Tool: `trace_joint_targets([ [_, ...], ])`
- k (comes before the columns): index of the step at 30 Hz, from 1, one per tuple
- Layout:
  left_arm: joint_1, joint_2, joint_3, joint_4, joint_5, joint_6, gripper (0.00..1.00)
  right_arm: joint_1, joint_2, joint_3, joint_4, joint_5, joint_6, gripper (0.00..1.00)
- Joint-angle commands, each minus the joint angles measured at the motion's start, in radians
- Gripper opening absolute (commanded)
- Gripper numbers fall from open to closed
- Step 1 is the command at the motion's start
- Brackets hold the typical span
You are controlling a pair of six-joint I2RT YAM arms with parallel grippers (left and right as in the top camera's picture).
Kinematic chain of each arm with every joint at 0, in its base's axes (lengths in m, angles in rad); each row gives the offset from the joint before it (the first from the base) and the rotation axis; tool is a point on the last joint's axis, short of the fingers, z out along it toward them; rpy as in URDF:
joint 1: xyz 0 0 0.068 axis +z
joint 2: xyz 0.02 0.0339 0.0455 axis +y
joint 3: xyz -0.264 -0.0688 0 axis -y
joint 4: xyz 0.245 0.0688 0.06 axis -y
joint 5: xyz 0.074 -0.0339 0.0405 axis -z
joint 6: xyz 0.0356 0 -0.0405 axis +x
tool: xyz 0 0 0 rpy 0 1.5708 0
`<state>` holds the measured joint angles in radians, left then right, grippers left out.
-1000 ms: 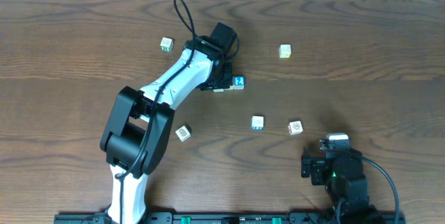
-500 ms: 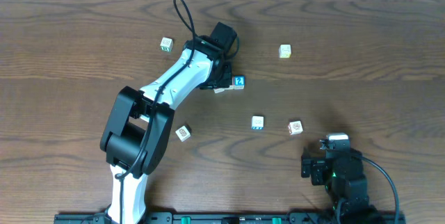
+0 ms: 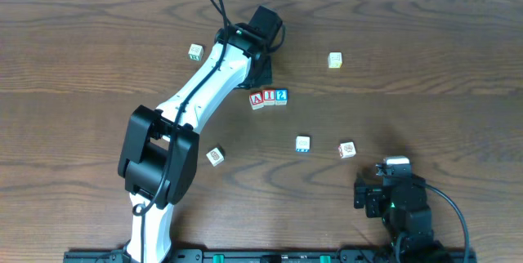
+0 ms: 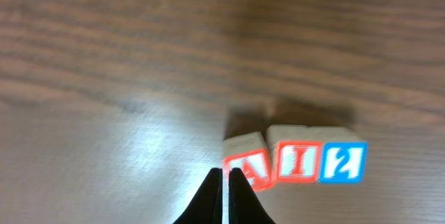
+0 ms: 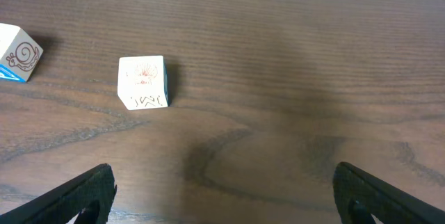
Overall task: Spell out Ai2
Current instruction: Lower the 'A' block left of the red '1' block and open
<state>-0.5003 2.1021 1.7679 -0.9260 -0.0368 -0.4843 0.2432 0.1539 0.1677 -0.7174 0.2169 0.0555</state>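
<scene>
Beginning at the lower edge of the left wrist view, the left pincer [image 4: 225,177] is seen with its fingers drawn together, only a thin slit between them, and nothing is held. Just beyond its tips, right of centre, the A block [image 4: 247,166] is found on the tabletop [image 4: 104,113], turned slightly askew. It is pressed against the I block [image 4: 297,161], which in turn touches the 2 block [image 4: 342,162], so that a short row reads A, I, 2 from left to right.

In the right wrist view the right pincer [image 5: 222,182] is spread wide at the bottom corners and is empty. A white block [image 5: 142,81] lies farther off at upper left, and a snail-marked block [image 5: 17,53] is cut by the left edge.

Compared with the overhead frame a second ago, the left arm [image 3: 212,75] has been drawn back toward the upper edge. The red A and I blocks, then covered by it, are now exposed beside the blue 2. The right arm has not been moved.
</scene>
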Motion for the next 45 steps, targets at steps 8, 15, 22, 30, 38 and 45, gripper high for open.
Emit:
trace_joint_targets([
  [8, 0.002, 0.01, -0.13, 0.004, -0.001, -0.142, 0.06, -0.006, -0.005, -0.002, -0.002, 0.003, -0.012, 0.99],
  [15, 0.002, 0.01, -0.189, 0.062, 0.049, -0.174, 0.06, -0.006, -0.005, -0.002, -0.001, 0.003, -0.012, 0.99],
  [22, 0.002, 0.01, -0.189, 0.097, 0.049, -0.174, 0.06, -0.006, -0.005, -0.002, -0.001, 0.003, -0.012, 0.99],
  [30, 0.003, 0.02, -0.189, 0.117, 0.056, -0.17, 0.06, -0.006, -0.005, -0.002, -0.001, 0.003, -0.012, 0.99],
  [38, 0.003, 0.02, -0.189, 0.104, 0.053, -0.168, 0.06, -0.006, -0.005, -0.002, -0.002, 0.003, -0.012, 0.99],
  [45, 0.003, 0.021, -0.225, 0.139, 0.055, -0.177, 0.06, -0.006, -0.005, -0.002, -0.001, 0.003, -0.012, 0.99],
])
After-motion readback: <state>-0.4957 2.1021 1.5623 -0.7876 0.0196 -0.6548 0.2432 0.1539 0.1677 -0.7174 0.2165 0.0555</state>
